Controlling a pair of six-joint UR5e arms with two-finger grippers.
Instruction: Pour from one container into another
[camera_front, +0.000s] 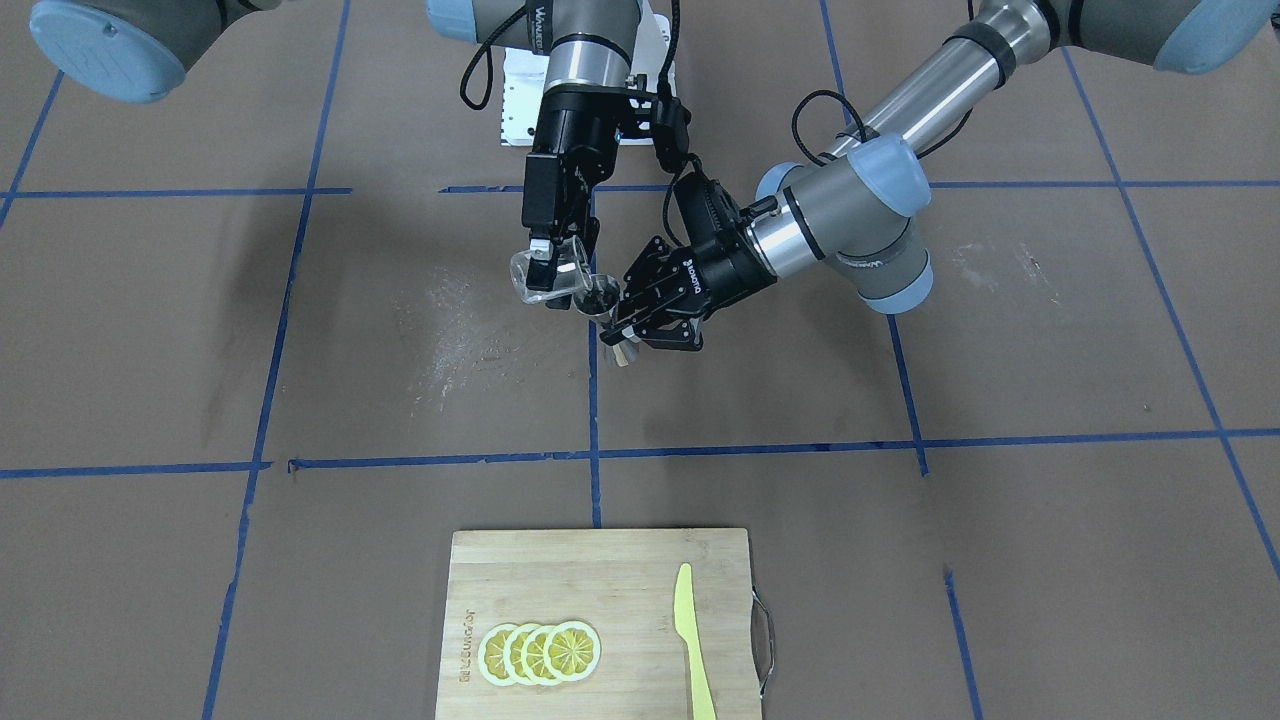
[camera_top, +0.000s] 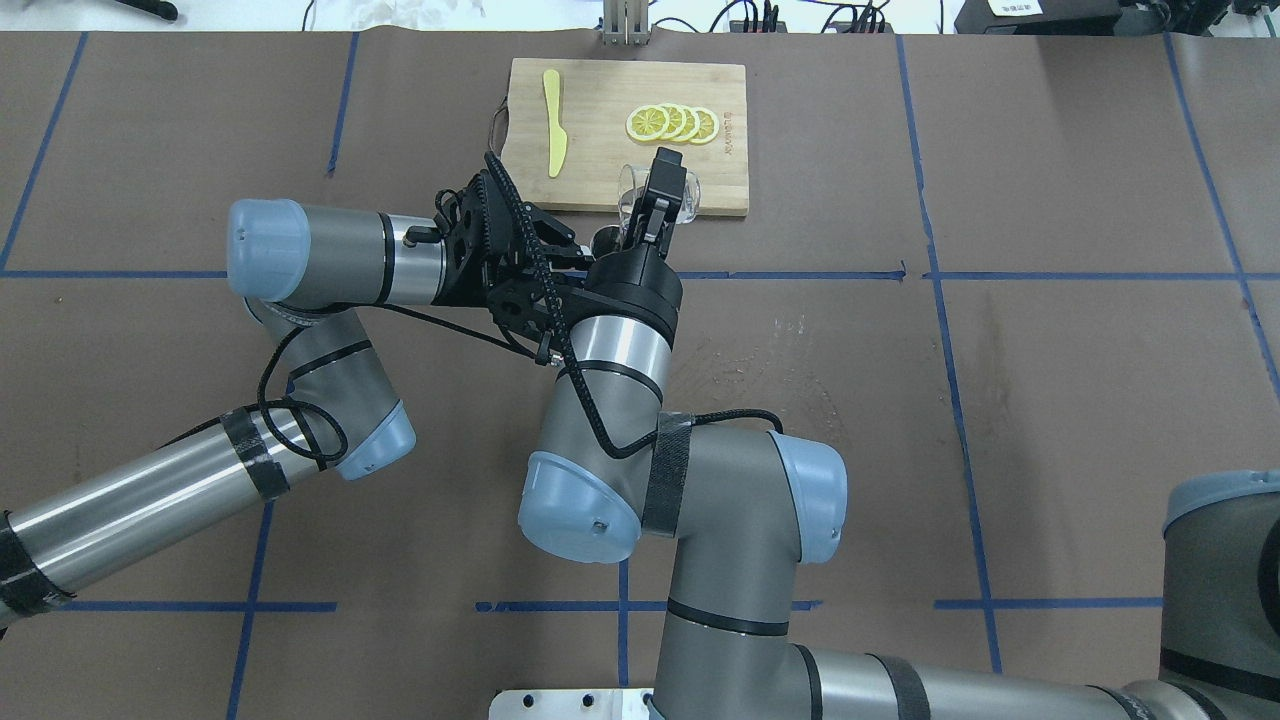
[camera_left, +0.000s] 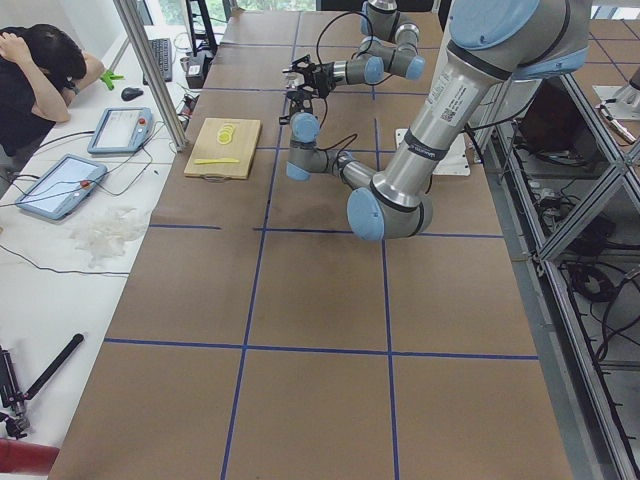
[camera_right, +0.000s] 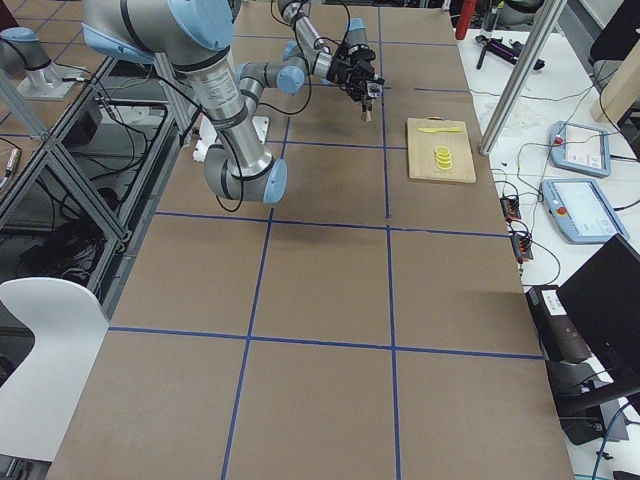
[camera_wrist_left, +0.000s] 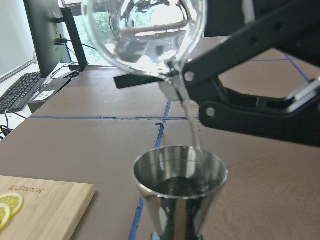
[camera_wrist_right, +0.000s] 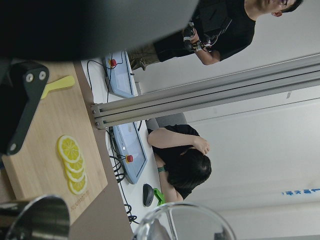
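We see the pour under way, a little above the centre of the front-facing view. The right gripper (camera_front: 555, 262) has its fingers closed on the clear cup (camera_front: 545, 282), which is tipped far over. The left gripper (camera_front: 618, 320) has its fingers closed on the steel jigger (camera_front: 598, 294), about its narrow middle. It holds the jigger upright, just beside and below the cup's lip, and both are in the air above the table (camera_front: 300, 330).

In the left wrist view the cup fills the top of the frame and the jigger stands at the bottom centre. A thin stream (camera_wrist_left: 192, 132) runs from the one into the other, and some liquid lies in the jigger's bowl.

We judge three risks.
- **Missing the bowl:** the stream enters close to the back right of the rim, not in the middle. A small change of tilt, or a small shift of either arm, could send it over the edge onto the table.
- **Overflow:** the bowl is small and the cup has liquid left, so too long a tilt could overfill it.
- **Slipping:** the smooth cup is held by only two fingers at a steep angle, so it may turn or slip.

On the left gripper's body we read ROBOTIQ in white. The right arm (camera_front: 590, 40) carries a white word that seems to begin with WANDER; the rest we cannot read. The cutting board (camera_front: 600, 590), at the bottom centre, has a burned mark too small to read.
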